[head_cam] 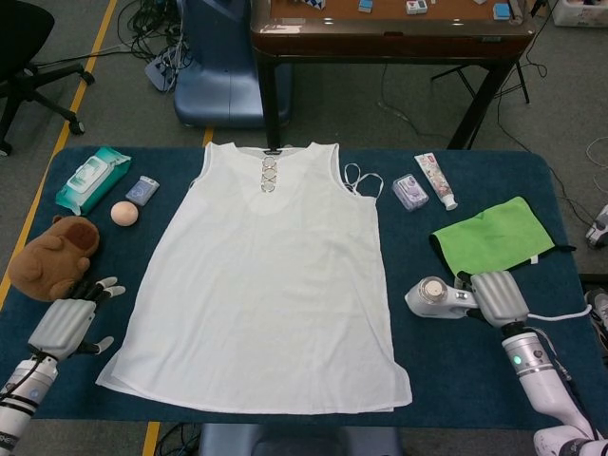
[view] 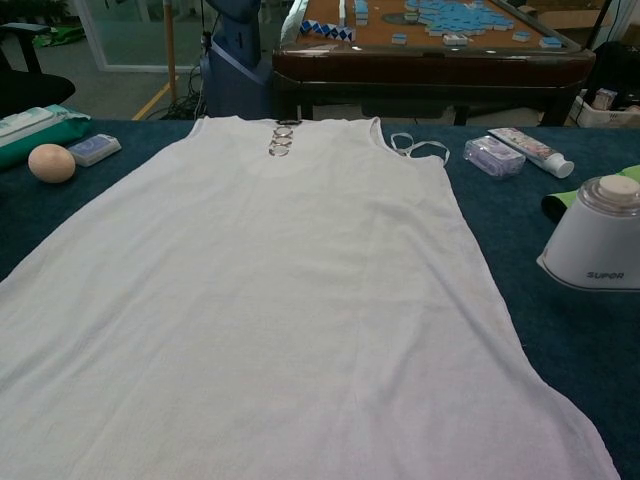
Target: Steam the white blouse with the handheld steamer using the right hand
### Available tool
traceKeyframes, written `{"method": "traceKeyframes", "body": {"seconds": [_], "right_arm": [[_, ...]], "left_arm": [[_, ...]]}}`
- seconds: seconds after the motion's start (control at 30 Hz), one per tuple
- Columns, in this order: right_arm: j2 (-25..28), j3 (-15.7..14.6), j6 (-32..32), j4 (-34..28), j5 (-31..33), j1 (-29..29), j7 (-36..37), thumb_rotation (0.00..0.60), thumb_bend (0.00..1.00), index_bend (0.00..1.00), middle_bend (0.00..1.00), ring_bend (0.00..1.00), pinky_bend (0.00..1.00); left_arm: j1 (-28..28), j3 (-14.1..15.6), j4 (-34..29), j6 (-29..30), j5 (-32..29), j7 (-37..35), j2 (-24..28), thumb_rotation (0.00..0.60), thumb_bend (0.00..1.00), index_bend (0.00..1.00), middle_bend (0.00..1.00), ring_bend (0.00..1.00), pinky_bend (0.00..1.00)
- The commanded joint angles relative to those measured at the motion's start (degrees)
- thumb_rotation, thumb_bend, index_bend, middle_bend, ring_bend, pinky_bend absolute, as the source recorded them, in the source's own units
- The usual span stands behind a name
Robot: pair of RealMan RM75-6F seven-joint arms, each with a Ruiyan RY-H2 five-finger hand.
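The white blouse (head_cam: 266,275) lies flat on the blue table (head_cam: 456,356), neckline away from me; it fills the chest view (view: 260,300). My right hand (head_cam: 496,297) grips the handle of the white handheld steamer (head_cam: 437,297) right of the blouse, over bare table cloth and off the fabric. In the chest view only the steamer's head (view: 598,240) shows at the right edge. My left hand (head_cam: 68,321) hovers left of the blouse's hem with fingers spread and nothing in it; the chest view does not show it.
A green cloth (head_cam: 494,237) lies just beyond the steamer, whose white cord (head_cam: 560,316) trails right. A tube (head_cam: 435,179) and a small clear box (head_cam: 410,191) sit at the back right. Wipes pack (head_cam: 92,178), egg (head_cam: 123,213) and brown plush toy (head_cam: 52,256) stand left.
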Motion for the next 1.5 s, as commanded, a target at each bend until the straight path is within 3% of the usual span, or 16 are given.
{"method": "traceKeyframes", "body": {"seconds": [0.03, 0.2, 0.37, 0.47, 0.57, 0.73, 1.1, 1.23, 1.5], "right_arm": [[-3.26, -0.07, -0.12, 4.88, 0.54, -2.04, 3.03, 0.600, 0.51, 0.84, 0.82, 0.82, 0.81], [-6.53, 0.34, -0.41, 9.79, -0.23, -3.14, 5.79, 0.600, 0.51, 0.84, 0.77, 0.76, 0.76], [-8.10, 0.56, -0.14, 11.55, -2.17, -3.62, 7.89, 0.600, 0.51, 0.80, 0.68, 0.64, 0.65], [-8.22, 0.44, -0.52, 11.55, -2.83, -3.97, 8.78, 0.600, 0.51, 0.72, 0.59, 0.56, 0.58], [-7.50, 0.32, -1.11, 10.69, -3.23, -4.17, 9.08, 0.600, 0.49, 0.56, 0.48, 0.46, 0.50], [-5.26, 0.68, -1.27, 7.99, -3.17, -4.80, 8.56, 0.600, 0.31, 0.32, 0.35, 0.31, 0.36], [-0.61, 0.34, -2.46, 2.48, -3.16, -6.13, 7.25, 0.600, 0.00, 0.06, 0.17, 0.16, 0.20], [1.75, 0.12, -0.48, -0.43, -4.97, -7.06, 8.04, 0.600, 0.00, 0.04, 0.15, 0.15, 0.19], [6.40, 0.92, 7.07, -7.84, -7.11, -10.66, 8.81, 0.600, 0.02, 0.06, 0.24, 0.15, 0.19]], "left_arm": [[1.49, -0.53, 1.26, 1.53, -0.44, -1.66, -0.70, 0.600, 0.19, 0.18, 0.10, 0.05, 0.02], [2.95, -0.64, 2.30, 2.00, -0.99, -2.78, -1.40, 0.600, 0.19, 0.18, 0.10, 0.05, 0.01], [3.50, -0.98, 2.47, 1.56, -1.58, -2.80, -1.47, 0.600, 0.19, 0.18, 0.10, 0.05, 0.02], [3.73, -1.21, 2.56, 1.49, -1.41, -2.96, -1.55, 0.600, 0.19, 0.18, 0.10, 0.05, 0.02], [3.82, -1.36, 2.51, 1.20, -1.35, -2.99, -1.50, 0.600, 0.19, 0.18, 0.10, 0.05, 0.01], [4.05, -1.71, 1.99, 0.97, -1.41, -2.67, -1.18, 0.600, 0.19, 0.18, 0.10, 0.05, 0.00], [4.66, -2.44, 1.03, 0.89, -2.05, -1.61, -1.06, 0.600, 0.19, 0.18, 0.10, 0.05, 0.00], [5.15, -2.82, 1.01, 2.02, -1.59, -1.43, -1.17, 0.600, 0.19, 0.18, 0.10, 0.05, 0.00], [6.58, -4.03, 3.29, 5.88, -0.25, -2.00, -3.55, 0.600, 0.19, 0.18, 0.10, 0.05, 0.00]]}}
